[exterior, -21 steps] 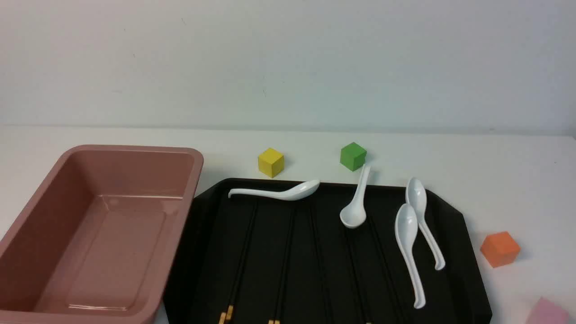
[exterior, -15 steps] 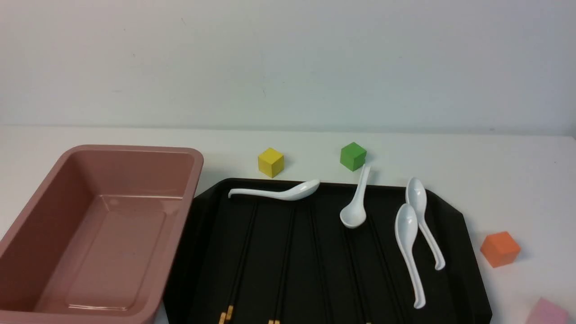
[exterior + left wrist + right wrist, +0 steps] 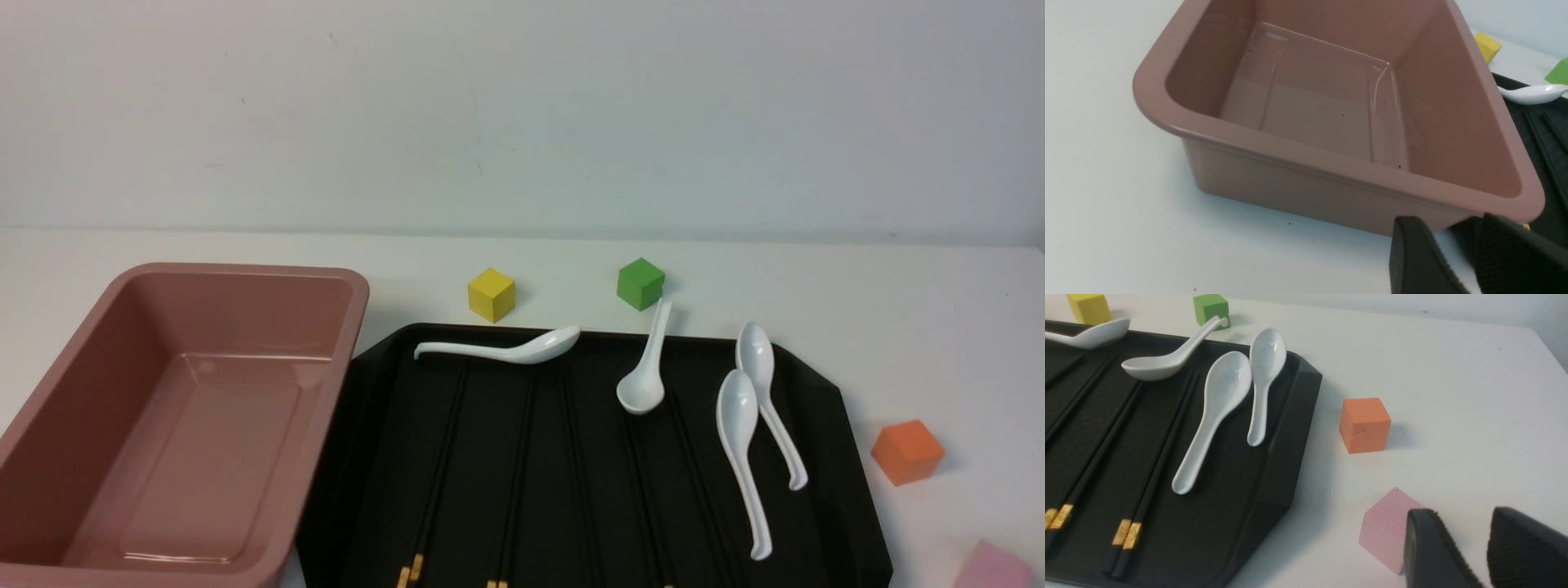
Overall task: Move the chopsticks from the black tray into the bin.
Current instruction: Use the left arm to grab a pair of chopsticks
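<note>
The left end effector [image 3: 1447, 228] hovers low over the white tabletop [image 3: 1106, 163], its two black fingers [image 3: 1412, 261] a narrow gap apart with nothing between them. Just ahead of it stands the bin [image 3: 1290, 151], empty, its near corner close to the fingertips. To this end effector's right, touching or just beside the bin, lies the black tray [image 3: 824, 457]. The chopsticks [image 3: 441, 465] rest in it in pairs, gold bands toward the robot, between the two end effectors. Four white spoons [image 3: 739, 441] lie at the tray's far part. Beyond the tray sit a yellow cube [image 3: 491, 294] and a green cube [image 3: 640, 283]. The right end effector [image 3: 1466, 526] is likewise slightly parted and holds nothing. A pink block [image 3: 1388, 526] lies just beside it and an orange cube [image 3: 1364, 424] ahead, with the chopsticks to its left.
</note>
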You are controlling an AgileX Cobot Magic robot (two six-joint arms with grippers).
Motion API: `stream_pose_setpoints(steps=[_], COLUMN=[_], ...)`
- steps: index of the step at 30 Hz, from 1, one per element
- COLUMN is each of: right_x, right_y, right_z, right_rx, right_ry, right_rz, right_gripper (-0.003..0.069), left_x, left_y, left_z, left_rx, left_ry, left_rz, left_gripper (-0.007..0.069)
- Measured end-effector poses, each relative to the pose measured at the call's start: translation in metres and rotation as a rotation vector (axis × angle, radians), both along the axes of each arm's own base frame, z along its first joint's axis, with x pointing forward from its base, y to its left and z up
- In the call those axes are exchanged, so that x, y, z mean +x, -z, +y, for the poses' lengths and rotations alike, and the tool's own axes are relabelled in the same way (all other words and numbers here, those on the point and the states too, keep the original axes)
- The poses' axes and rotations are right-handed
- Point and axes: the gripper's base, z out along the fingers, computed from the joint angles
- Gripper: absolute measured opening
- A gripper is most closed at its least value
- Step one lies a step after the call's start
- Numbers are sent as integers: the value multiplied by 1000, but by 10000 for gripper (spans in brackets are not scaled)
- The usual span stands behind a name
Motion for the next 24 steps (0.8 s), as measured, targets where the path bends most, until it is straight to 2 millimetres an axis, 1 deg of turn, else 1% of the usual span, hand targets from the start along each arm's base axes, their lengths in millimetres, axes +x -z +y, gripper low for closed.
stream_pose_setpoints(steps=[18, 21, 24], right_x=[0, 0, 0], right_y=[0, 0, 0], right_z=[0, 0, 0], right_rx=[0, 0, 0], right_ry=[0, 0, 0], right_rz=[0, 0, 0], right_gripper=[240, 240, 240], left_x=[0, 0, -1], left_y=[0, 0, -2], left_z=[1, -1, -9], left_rx=[27, -85, -439], left_ry=[-2, -13, -44], left_rz=[-6, 4, 44], left_gripper=[239, 239, 239])
